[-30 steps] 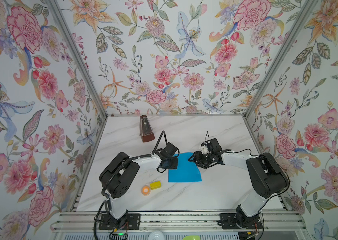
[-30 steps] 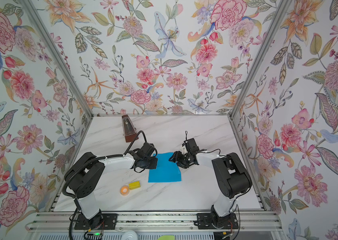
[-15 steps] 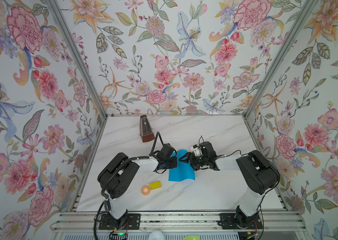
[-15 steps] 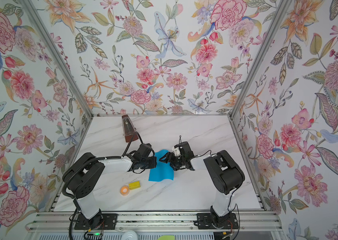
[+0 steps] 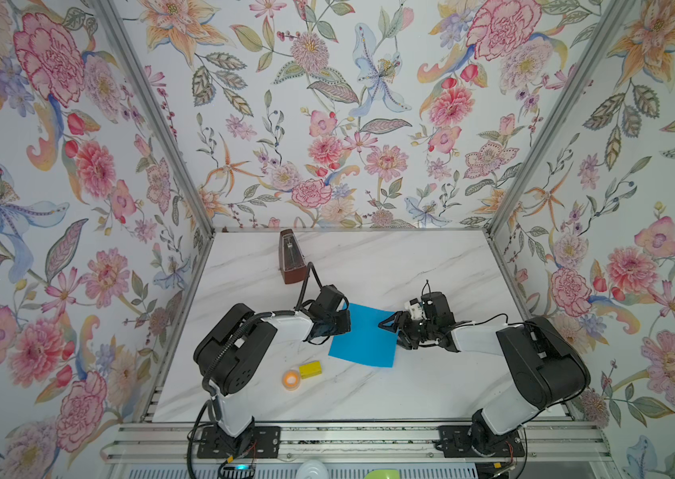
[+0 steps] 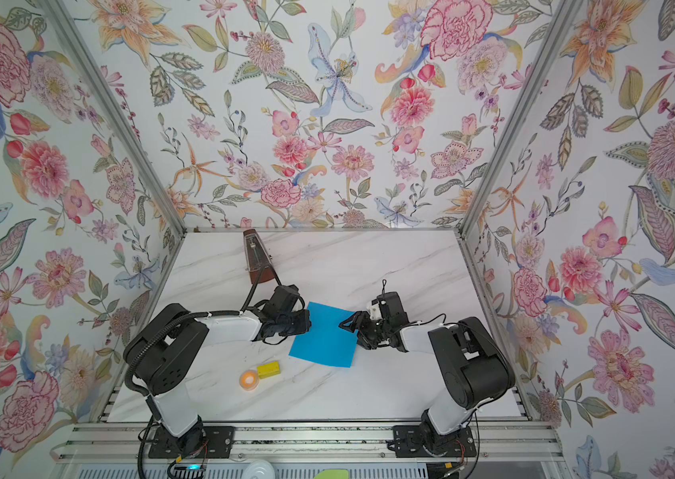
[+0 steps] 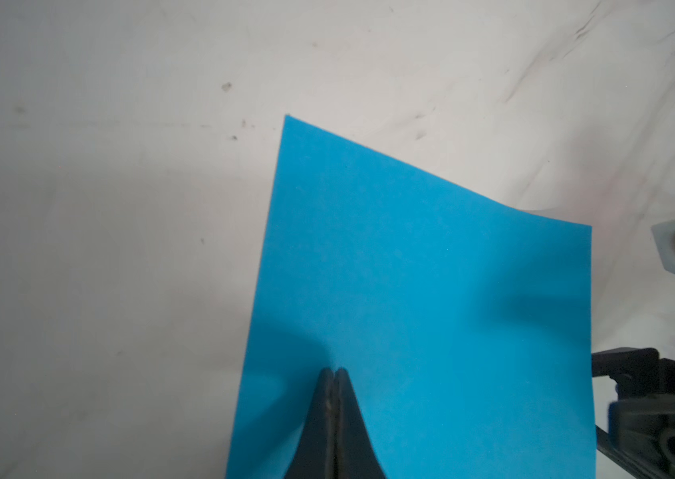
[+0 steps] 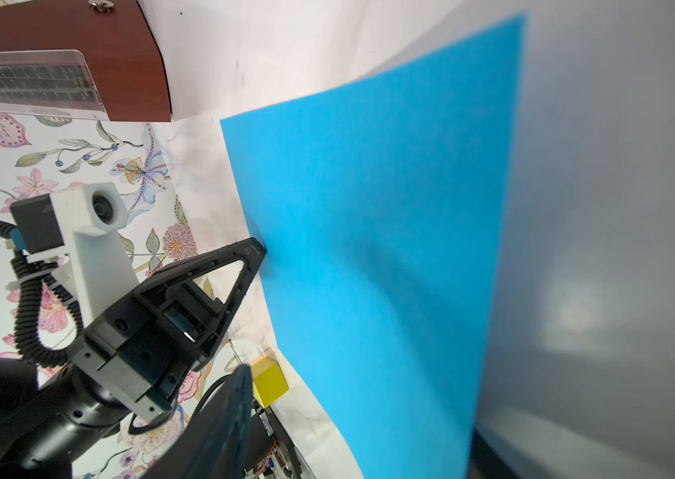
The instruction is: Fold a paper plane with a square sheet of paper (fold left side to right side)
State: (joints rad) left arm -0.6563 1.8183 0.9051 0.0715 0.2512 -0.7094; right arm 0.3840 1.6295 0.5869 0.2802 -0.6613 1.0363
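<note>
Left gripper shows in both top views and on wrist cam: jaws shut, tips on square sheet of paper nr its left edge. Right gripper jaws apart at sheet's right edge; contact unclear. Sheet lies btwn them. Metronome scale unreadable.

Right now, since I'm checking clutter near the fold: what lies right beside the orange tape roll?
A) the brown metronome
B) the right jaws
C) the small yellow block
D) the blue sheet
C: in both top views the small yellow block lies right beside the orange tape roll, while the blue sheet lies apart from them and the brown metronome stands far back.
</note>
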